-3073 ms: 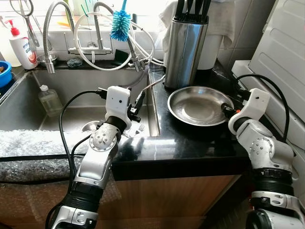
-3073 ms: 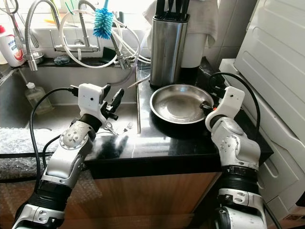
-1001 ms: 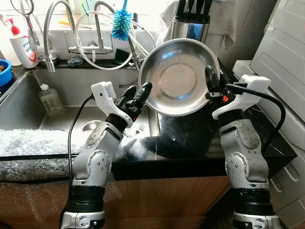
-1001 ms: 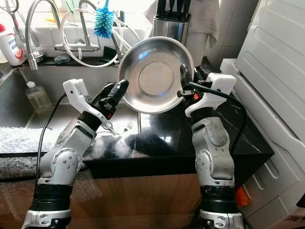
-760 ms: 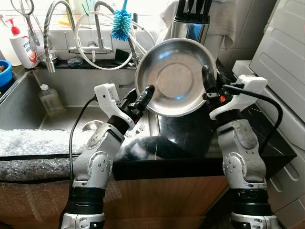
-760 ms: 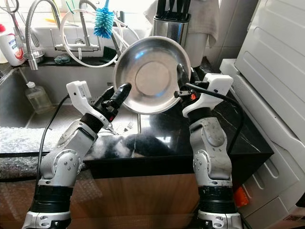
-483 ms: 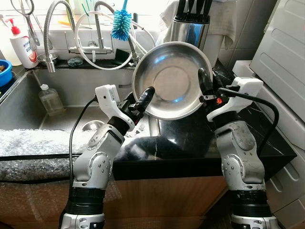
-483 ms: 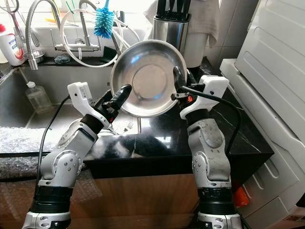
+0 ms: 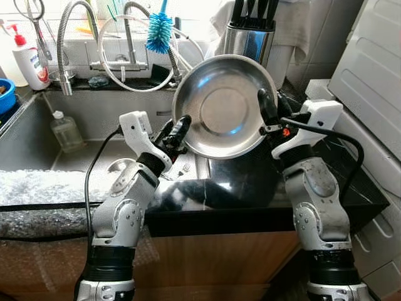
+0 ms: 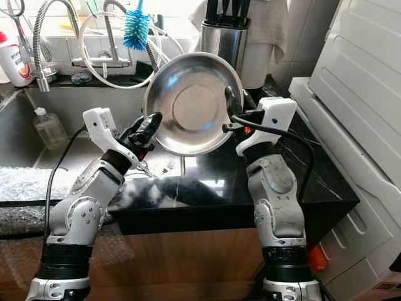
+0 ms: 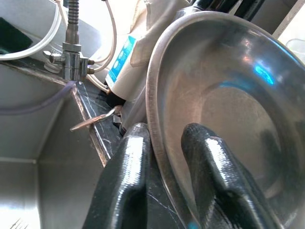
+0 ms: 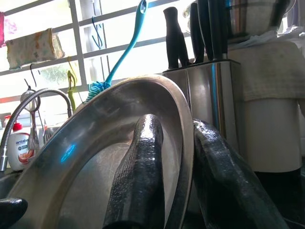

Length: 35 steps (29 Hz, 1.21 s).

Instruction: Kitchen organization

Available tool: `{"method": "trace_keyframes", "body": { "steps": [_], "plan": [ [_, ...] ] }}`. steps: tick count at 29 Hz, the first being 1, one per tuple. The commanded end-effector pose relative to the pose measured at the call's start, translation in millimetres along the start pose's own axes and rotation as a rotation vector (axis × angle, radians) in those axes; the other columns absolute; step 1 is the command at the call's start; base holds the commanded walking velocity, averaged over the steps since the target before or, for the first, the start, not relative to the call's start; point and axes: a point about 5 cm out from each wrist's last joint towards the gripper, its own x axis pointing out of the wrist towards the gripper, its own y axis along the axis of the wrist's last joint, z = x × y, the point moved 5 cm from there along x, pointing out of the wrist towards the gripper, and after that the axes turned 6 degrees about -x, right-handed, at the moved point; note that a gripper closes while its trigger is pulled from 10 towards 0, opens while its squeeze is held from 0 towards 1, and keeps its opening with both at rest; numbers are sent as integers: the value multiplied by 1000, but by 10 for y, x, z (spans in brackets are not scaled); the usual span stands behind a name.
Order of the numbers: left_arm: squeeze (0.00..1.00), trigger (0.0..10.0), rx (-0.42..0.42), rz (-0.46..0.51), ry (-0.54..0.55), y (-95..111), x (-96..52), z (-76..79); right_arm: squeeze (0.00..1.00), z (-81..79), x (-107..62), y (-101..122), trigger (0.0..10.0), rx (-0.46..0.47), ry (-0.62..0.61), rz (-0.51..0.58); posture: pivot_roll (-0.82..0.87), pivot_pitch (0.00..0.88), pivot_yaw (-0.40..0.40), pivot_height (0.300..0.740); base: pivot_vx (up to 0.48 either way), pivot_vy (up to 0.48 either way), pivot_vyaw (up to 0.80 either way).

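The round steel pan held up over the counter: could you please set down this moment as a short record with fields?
held item: round shiny steel pan, lifted and tilted, its hollow facing the camera
left claw: shut on the pan's left rim, one finger on each face
right claw: shut on the pan's right rim
below: black stone counter
behind: box-shaped steel knife block
to the left: steel sink with a small clear bottle
near the taps: blue bristle brush
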Motion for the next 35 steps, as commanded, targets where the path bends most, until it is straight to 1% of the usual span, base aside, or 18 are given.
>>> {"method": "trace_keyframes", "body": {
  "steps": [1,7,11,15,24,25,27,28,33,35],
  "plan": [
    [0,0,9,-36,-44,-46,32,107,0,-42,68,181,10000,-33,22,61,-139,0,-32,740,0,0,0],
    [0,0,13,-53,-51,-75,23,117,0,-50,69,186,10000,-35,26,62,-138,0,-32,740,0,0,0],
    [0,0,32,-117,-83,-196,5,162,0,-90,80,197,10000,-55,47,63,-139,0,-29,740,0,0,0],
    [0,0,38,-133,-91,-224,-4,170,0,-121,88,181,10000,-81,65,54,-137,0,-30,740,0,0,0],
    [0,0,38,-146,-102,-238,-18,184,0,-129,94,160,10000,-91,70,45,-138,0,-30,740,0,0,0],
    [0,0,38,-146,-103,-240,-18,187,514,-127,95,151,10000,-90,71,40,-137,0,-31,740,0,0,0],
    [0,0,38,-147,-104,-240,-18,188,514,-126,96,147,10000,-88,71,38,-137,0,-31,740,0,0,0],
    [0,0,37,-147,-104,-240,-19,188,1000,-127,95,145,10000,-84,72,37,-138,0,-31,740,0,0,0],
    [0,0,36,-143,-101,-237,-18,185,1000,-111,96,144,10000,-89,65,38,-139,0,-31,740,0,0,0],
    [0,0,41,-136,-87,-226,-16,161,1000,-109,97,141,10000,-89,66,37,-138,0,-32,740,0,0,0]
  ]
}}
